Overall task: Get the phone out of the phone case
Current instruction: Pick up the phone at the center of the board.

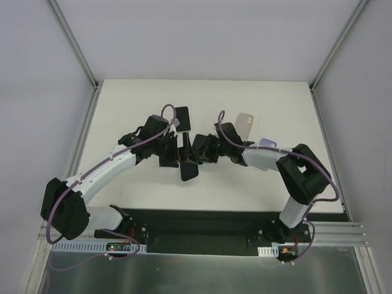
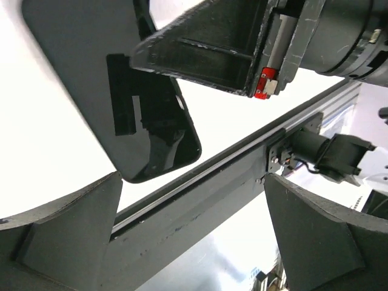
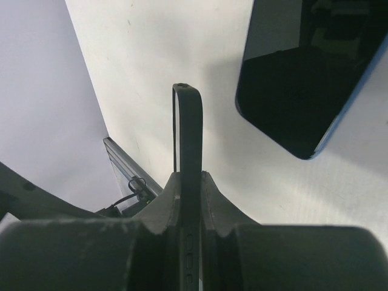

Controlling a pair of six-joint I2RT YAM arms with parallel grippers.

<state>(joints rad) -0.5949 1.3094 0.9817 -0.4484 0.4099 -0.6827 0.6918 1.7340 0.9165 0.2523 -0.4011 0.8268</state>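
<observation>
Right claw (image 3: 189,182) clamps the seemingly empty case (image 3: 189,139), left claw (image 2: 193,182) gapes idle, phone (image 3: 303,79) lies free at twelve o'clock: extraction looks done.

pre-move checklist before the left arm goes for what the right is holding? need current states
1. Right hand shut on dark slab, pinched edge-on: ok.
2. Left hand open, nothing between its fingers: ok.
3. Slab's broad face visible in the left wrist view: ok.
4. Slab is phone and case together: cannot tell.
5. Second phone flat on the table, apart from the slab: ok.
6. Clear case lying beside the right arm, not gripped: ok.
</observation>
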